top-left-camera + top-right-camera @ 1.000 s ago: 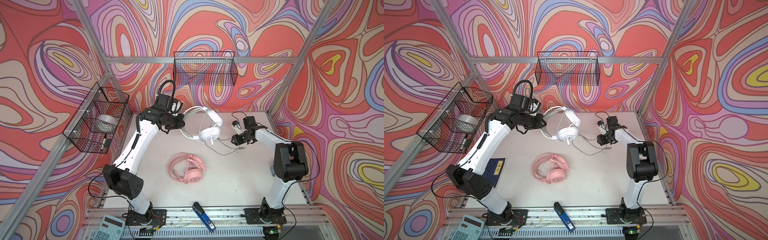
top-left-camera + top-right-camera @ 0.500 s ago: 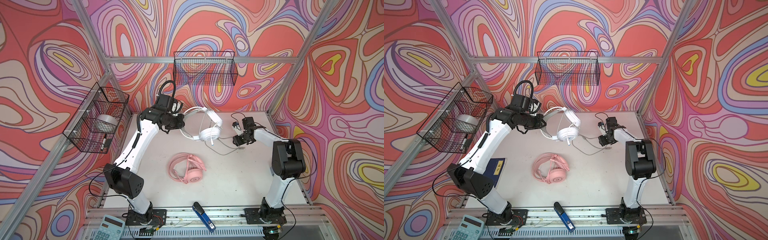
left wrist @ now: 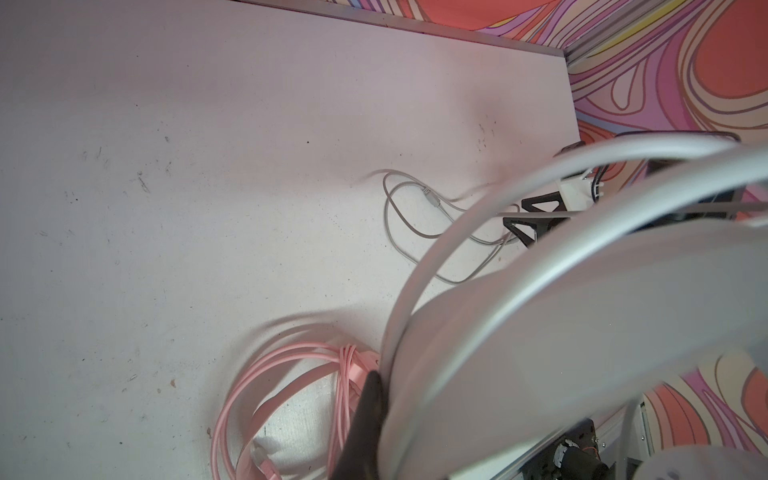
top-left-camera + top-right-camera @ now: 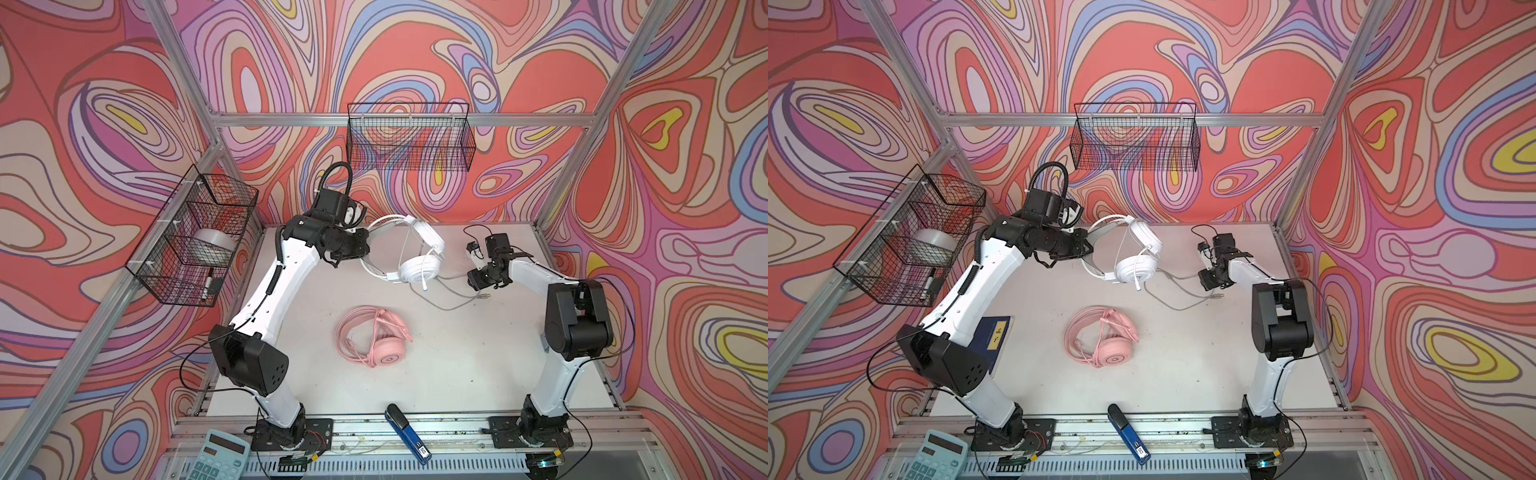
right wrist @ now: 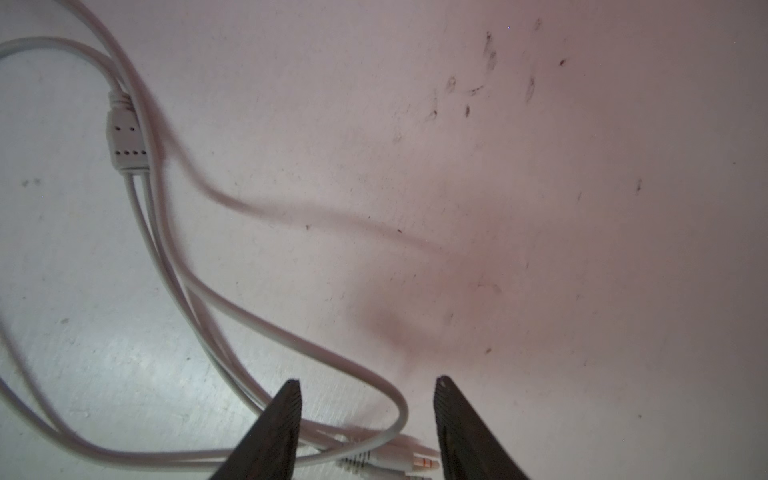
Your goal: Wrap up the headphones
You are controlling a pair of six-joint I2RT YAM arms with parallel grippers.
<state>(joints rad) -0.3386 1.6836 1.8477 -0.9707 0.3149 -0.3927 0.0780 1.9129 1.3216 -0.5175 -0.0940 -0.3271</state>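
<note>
The white headphones (image 4: 417,270) (image 4: 1136,268) hang above the back of the table. My left gripper (image 4: 368,245) (image 4: 1090,249) (image 3: 386,382) is shut on their headband (image 3: 540,332), which hides one finger in the left wrist view. Their grey cable (image 4: 451,305) (image 4: 1179,305) (image 5: 232,307) trails loose over the table to the right. My right gripper (image 4: 473,281) (image 4: 1204,282) (image 5: 368,386) hovers low over the cable's plug end (image 5: 399,457), open, with the cable loop and plugs lying between its fingers. The pink headphones (image 4: 376,340) (image 4: 1104,340) (image 3: 266,382) lie mid-table with their cable coiled.
A wire basket (image 4: 195,232) with a tape roll hangs on the left wall, and another wire basket (image 4: 409,141) hangs on the back wall. A blue stapler-like object (image 4: 407,432) and a calculator (image 4: 220,455) sit on the front rail. A blue book (image 4: 996,336) lies under the left arm.
The right arm has shifted only slightly over the grey cable, jaws still apart. The left arm holds the white headphones in the same place.
</note>
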